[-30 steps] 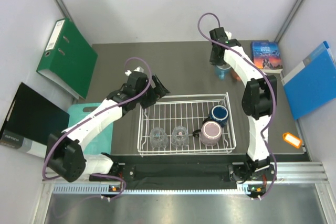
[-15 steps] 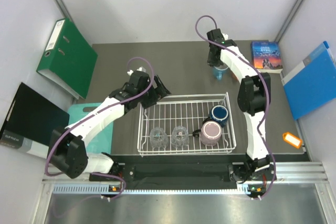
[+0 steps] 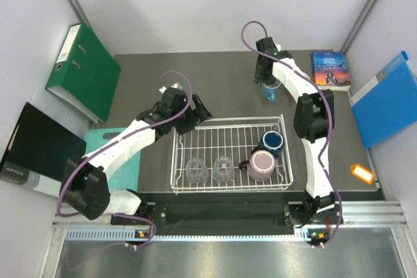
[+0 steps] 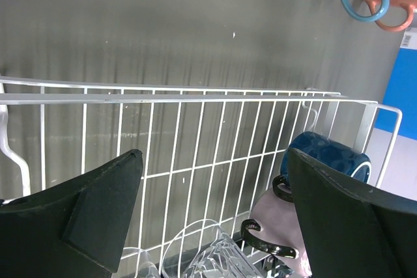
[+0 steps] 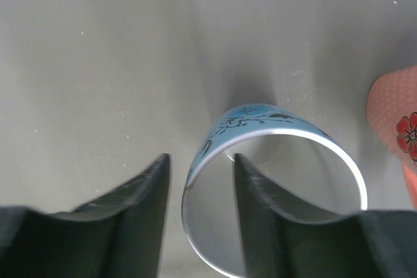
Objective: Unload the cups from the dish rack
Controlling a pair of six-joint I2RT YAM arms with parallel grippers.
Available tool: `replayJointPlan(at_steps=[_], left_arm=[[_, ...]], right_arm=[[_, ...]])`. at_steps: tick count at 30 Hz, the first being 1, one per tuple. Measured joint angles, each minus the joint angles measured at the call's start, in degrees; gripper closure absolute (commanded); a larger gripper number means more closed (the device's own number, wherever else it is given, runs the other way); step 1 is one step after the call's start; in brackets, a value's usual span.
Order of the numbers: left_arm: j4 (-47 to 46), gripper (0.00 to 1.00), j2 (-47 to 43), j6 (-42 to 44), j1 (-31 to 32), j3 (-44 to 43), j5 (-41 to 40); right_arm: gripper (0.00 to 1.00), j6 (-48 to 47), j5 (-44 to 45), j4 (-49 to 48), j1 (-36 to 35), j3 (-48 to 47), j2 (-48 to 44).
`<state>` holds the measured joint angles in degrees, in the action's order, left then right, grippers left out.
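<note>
The white wire dish rack [image 3: 228, 120] holds a dark navy mug [image 3: 272, 140], a mauve-pink mug [image 3: 262, 164] and two clear tumblers [image 3: 196, 170] [image 3: 223, 168]. The light blue mug [image 3: 268, 92] stands on the table behind the rack. My right gripper [image 3: 266, 81] is over it. In the right wrist view the gripper [image 5: 199, 161] straddles the mug's rim [image 5: 260, 120], jaws slightly apart from the wall. The orange mug [image 5: 394, 122] stands just right of it. My left gripper [image 3: 195, 112] hangs open and empty over the rack's far left corner [image 4: 195, 96], with the navy mug [image 4: 329, 154] and a tumbler [image 4: 215, 258] below.
A green binder [image 3: 81, 69] and a black folder [image 3: 36, 151] lie at the left, with a teal cutting board [image 3: 98, 141] beside the rack. A book [image 3: 330, 69], a blue folder [image 3: 388, 99] and an orange tag [image 3: 363, 174] lie at the right.
My right gripper and the light blue mug have shifted a little to the left; the orange mug is now hidden behind the arm in the top view. The left gripper has barely moved.
</note>
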<state>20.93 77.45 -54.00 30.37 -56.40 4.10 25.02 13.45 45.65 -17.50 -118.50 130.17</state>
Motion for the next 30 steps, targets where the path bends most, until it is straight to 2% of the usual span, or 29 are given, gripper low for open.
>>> replayJointPlan(at_steps=[6,8,11,16,20,25,30], left_arm=[[-0.2,0.04,0.0,0.0,0.0,-0.1,0.0],[-0.3,0.04,0.0,0.0,0.0,-0.1,0.0],[-0.3,0.04,0.0,0.4,0.0,-0.4,-0.3],[3.2,0.04,0.0,5.4,1.0,-6.7,-4.0],[3.2,0.04,0.0,10.9,4.5,-12.7,-7.1],[3.4,0.05,0.3,20.2,14.6,-14.8,-10.4],[4.4,0.05,3.5,30.9,24.7,-18.2,-10.8]], right_arm=[[0.29,0.0,-1.0,-1.9,0.0,1.8,-1.3],[0.20,0.3,-2.6,-3.6,0.0,4.6,-3.7],[0.11,0.8,-5.2,-6.1,-0.1,7.5,-8.6],[0.06,1.4,-9.4,-11.5,-0.6,10.9,-21.9],[0.06,1.8,-11.9,-18.0,-1.0,20.8,-38.2],[0.07,2.1,-14.3,-24.0,-1.3,37.6,-59.1],[0.07,2.1,-14.9,-23.4,-1.9,50.1,-71.5]])
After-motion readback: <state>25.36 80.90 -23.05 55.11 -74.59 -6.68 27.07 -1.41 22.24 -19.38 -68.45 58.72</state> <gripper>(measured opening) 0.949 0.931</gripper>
